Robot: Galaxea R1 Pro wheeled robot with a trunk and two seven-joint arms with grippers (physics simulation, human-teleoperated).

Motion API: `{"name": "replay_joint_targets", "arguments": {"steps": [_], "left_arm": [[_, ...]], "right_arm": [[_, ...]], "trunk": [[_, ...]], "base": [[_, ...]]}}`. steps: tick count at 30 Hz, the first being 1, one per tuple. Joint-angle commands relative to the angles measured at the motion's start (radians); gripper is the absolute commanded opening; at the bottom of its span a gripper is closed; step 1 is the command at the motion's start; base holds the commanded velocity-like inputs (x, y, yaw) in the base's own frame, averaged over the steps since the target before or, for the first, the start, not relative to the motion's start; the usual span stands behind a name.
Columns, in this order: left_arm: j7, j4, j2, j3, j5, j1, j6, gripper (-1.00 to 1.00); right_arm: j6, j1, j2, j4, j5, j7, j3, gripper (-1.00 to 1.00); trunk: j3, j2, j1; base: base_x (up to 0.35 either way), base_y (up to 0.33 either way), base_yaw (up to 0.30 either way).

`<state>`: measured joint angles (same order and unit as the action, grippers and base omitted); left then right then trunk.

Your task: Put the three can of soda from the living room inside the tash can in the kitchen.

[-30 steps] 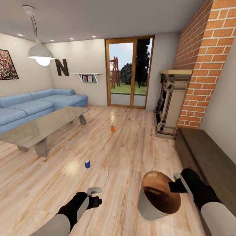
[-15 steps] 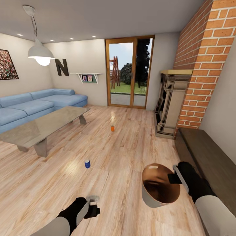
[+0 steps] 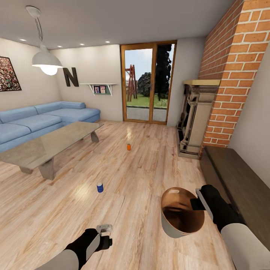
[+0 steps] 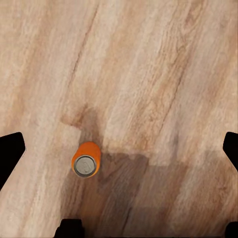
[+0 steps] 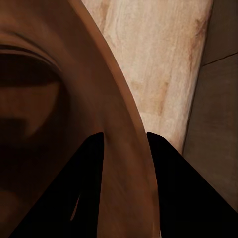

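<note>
The trash bucket (image 3: 182,217) hangs tilted above the plank floor (image 3: 142,176), its brown inside showing no cans; the right gripper (image 5: 124,148) pinches its rim. The left gripper (image 4: 119,144) gapes wide, holding nothing, above an upright orange can (image 4: 86,159). A blue can (image 3: 99,187) and another orange can (image 3: 128,147) stand upright farther off.

A blue sofa (image 3: 41,120) and glass-topped low table (image 3: 48,142) fill the frame's left. Wood-framed glass doors (image 3: 148,82) stand centre; a brick fireplace (image 3: 232,75) rises at right. A white pendant lamp (image 3: 47,60) hangs upper left.
</note>
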<state>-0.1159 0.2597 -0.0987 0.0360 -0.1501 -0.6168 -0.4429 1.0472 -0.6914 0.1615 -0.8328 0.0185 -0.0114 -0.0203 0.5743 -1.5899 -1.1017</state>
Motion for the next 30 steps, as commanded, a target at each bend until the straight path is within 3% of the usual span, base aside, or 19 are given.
{"name": "replay_joint_targets", "arguments": {"steps": [1,13,15,18,20,24,30], "left_arm": [[-0.003,0.000,0.000,0.000,0.000,0.000,0.002,1.00],[-0.014,-0.036,0.029,-0.012,-0.011,0.012,0.055,1.00],[-0.014,-0.045,0.039,-0.011,-0.028,0.012,0.060,1.00],[-0.013,-0.061,0.058,-0.011,-0.095,0.019,0.067,1.00],[-0.012,-0.063,0.061,-0.010,-0.114,0.022,0.070,1.00],[-0.012,-0.065,0.065,-0.009,-0.137,0.028,0.084,1.00],[-0.011,-0.067,0.067,-0.008,-0.145,0.029,0.096,1.00]], "right_arm": [[0.000,0.000,0.000,0.000,-0.015,0.004,0.000,-1.00],[0.000,0.000,-0.002,0.000,-0.015,0.004,-0.003,-1.00],[0.000,0.000,-0.006,0.001,-0.015,0.004,-0.004,-1.00],[0.000,0.000,-0.012,0.002,-0.016,0.004,-0.004,-1.00],[0.000,0.000,-0.013,0.002,-0.016,0.005,-0.004,-1.00],[0.000,0.000,-0.015,0.003,-0.018,0.006,-0.005,-1.00],[0.000,0.000,-0.015,0.003,-0.018,0.008,-0.005,-1.00]], "trunk": [[0.000,0.000,0.000],[0.000,0.000,0.000],[0.000,0.000,0.000],[0.000,0.000,0.000],[0.000,0.000,0.000],[0.000,0.000,0.000],[0.000,0.000,0.000]], "base": [[0.000,0.000,0.000],[0.000,0.000,0.000],[0.000,0.000,0.000],[0.000,0.000,0.000],[0.000,0.000,0.000],[0.000,0.000,0.000],[0.000,0.000,0.000]]}}
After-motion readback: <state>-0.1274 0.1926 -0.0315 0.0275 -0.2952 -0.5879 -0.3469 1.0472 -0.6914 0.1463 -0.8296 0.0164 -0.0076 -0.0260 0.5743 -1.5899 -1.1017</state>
